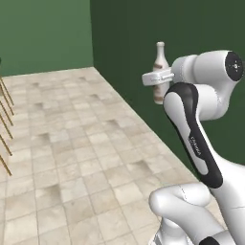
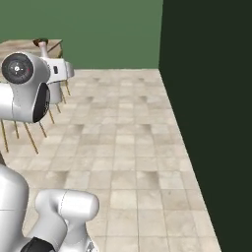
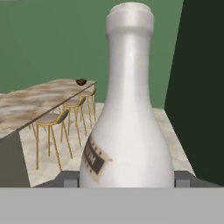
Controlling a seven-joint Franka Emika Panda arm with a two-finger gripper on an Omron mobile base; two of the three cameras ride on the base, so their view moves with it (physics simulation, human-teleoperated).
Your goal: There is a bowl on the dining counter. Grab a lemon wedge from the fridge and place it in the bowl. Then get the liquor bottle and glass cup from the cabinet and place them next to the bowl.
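Base views flank the arm – hand view hugs the liquor bottle [image 3: 131, 109].

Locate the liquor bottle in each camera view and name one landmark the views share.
Left base view: the liquor bottle is at upper right, upright before the dark green wall, partly behind the arm.
Right base view: its neck sticks up at upper left, above the arm's wrist.
Hand view: it stands upright at centre, close to the camera.
Shared landmark: the beige tiled floor.

Arm raised, elbow bent, pincer [image 3: 127, 178] clamped
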